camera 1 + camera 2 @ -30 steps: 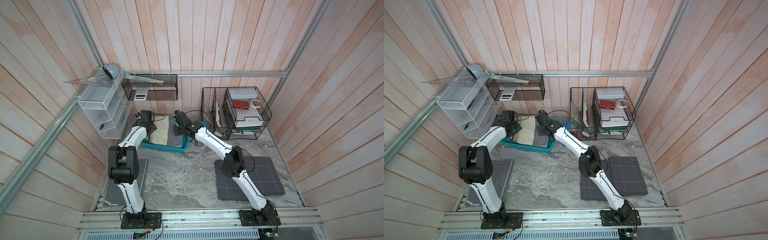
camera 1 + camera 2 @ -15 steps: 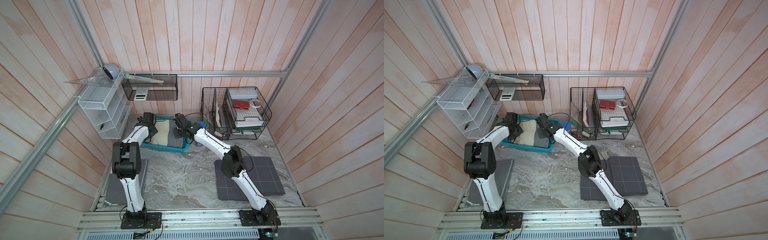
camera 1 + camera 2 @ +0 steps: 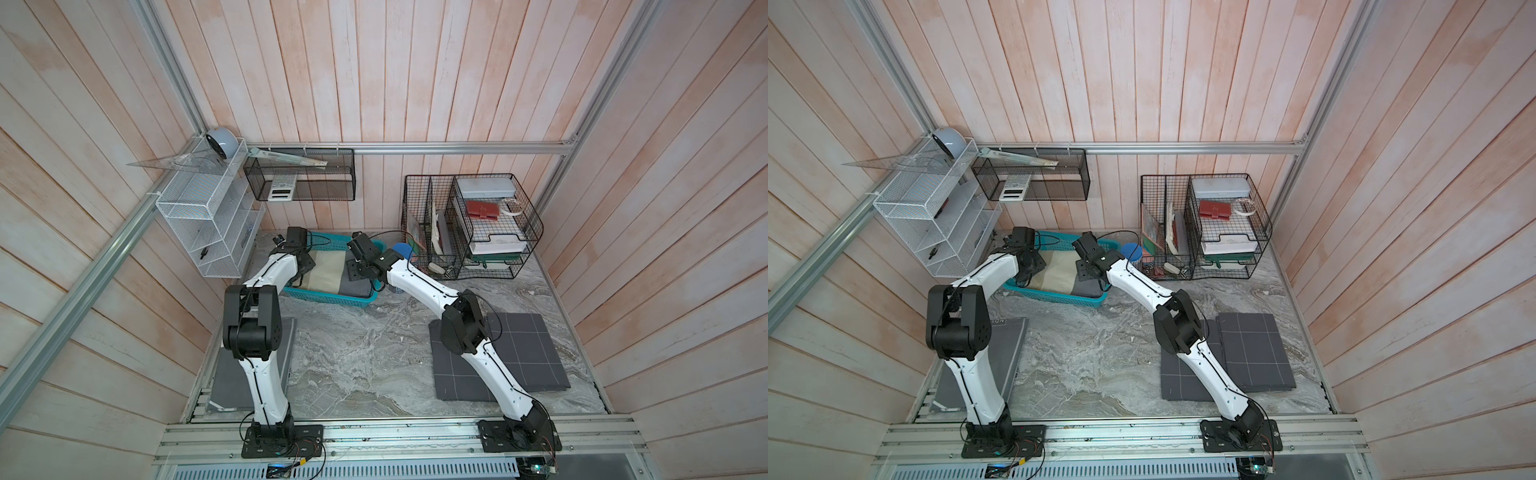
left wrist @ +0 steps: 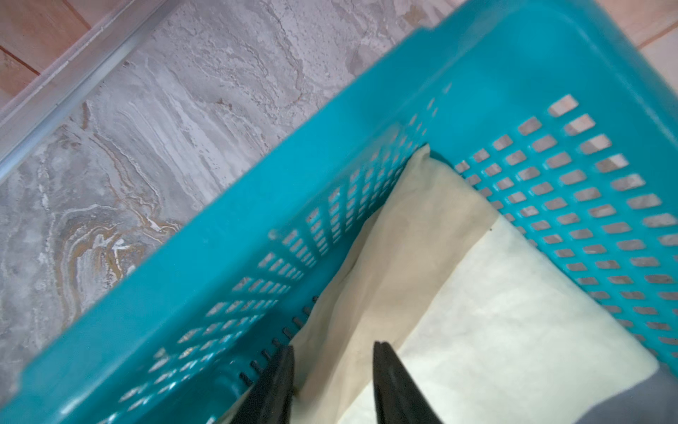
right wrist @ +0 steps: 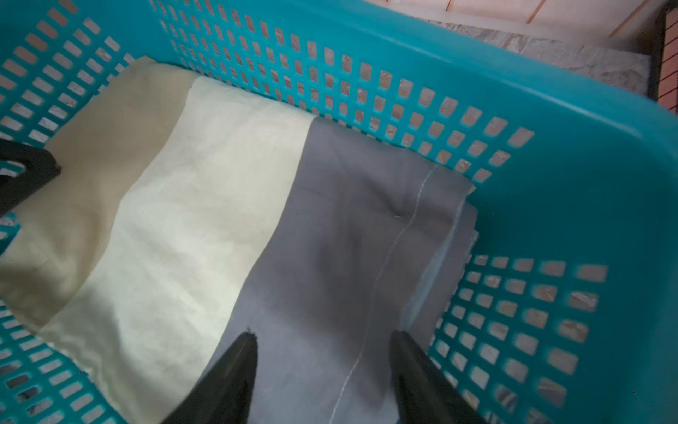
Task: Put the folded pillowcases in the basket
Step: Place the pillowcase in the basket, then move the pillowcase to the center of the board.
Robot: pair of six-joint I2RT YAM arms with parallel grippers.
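table (image 3: 353, 353) marbled grey, plank walls (image 3: 415, 83) | basket (image 3: 332, 297) at back, left of centre, holds pillowcase (image 3: 328, 270) | wrist views alone show left gripper (image 4: 334, 345) jaws narrow, right gripper (image 5: 323, 333) wide, both empty

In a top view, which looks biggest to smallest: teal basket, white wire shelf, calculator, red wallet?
1. White wire shelf (nearer the camera)
2. Teal basket, partly hidden by arms
3. Calculator and red wallet: too alike to rank
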